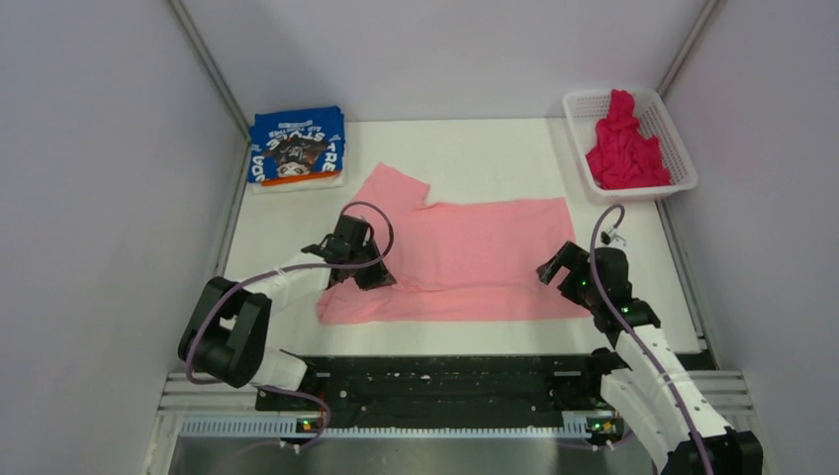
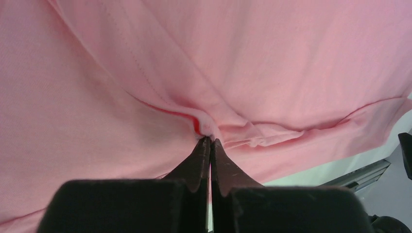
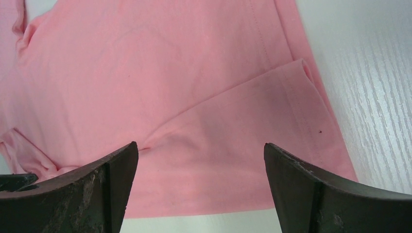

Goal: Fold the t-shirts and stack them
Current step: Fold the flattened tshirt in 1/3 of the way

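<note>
A light pink t-shirt [image 1: 465,257] lies spread across the middle of the table, one sleeve pointing to the far left. My left gripper [image 1: 368,277] is shut on a pinched fold of the pink t-shirt [image 2: 204,127] near its left side. At the shirt's near right corner my right gripper [image 1: 559,269] stands open, its fingers wide apart above the pink cloth [image 3: 204,121] and holding nothing. A blue t-shirt [image 1: 297,146] with white lettering lies folded at the far left. A magenta t-shirt [image 1: 625,148] is bunched up in the basket.
A white mesh basket [image 1: 681,148] stands at the far right corner of the table. Grey walls enclose the table on both sides. A black rail [image 1: 445,381] runs along the near edge between the arm bases.
</note>
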Controlling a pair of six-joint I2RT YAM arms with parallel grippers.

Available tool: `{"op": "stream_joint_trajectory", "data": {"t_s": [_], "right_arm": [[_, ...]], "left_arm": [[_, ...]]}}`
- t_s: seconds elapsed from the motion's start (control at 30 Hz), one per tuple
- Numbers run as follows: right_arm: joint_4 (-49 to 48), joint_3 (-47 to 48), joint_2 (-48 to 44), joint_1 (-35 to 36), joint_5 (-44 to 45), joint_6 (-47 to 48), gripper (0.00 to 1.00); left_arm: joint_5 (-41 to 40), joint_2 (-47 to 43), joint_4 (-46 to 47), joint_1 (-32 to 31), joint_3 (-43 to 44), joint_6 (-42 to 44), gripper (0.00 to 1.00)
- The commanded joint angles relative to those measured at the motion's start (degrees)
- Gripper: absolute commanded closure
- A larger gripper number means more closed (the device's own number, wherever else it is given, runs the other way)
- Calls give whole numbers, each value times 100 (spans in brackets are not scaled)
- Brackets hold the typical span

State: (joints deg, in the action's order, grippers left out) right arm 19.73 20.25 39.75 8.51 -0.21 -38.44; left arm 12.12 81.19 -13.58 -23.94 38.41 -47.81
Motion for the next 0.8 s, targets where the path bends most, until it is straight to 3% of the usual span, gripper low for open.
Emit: {"op": "stream_joint_trajectory", "data": {"t_s": [0.0, 0.2, 0.4, 0.67, 0.77], "right_arm": [[-31, 62, -102, 32, 173, 125, 1], [-13, 79, -102, 35, 200, 170, 1], [0, 82, -118, 30, 224, 178, 1], [9, 111, -106, 28, 291, 198, 1], [21, 124, -105, 32, 310, 215, 1]], "left_arm": [[-86, 194, 137, -20, 335, 192, 100], [316, 499, 399, -23, 598, 544, 100], [498, 1335, -61, -82, 1613, 1006, 100], [590, 2024, -360, -300, 2318, 1215, 100], [342, 2128, -622, -487, 2587, 1305, 76]]}}
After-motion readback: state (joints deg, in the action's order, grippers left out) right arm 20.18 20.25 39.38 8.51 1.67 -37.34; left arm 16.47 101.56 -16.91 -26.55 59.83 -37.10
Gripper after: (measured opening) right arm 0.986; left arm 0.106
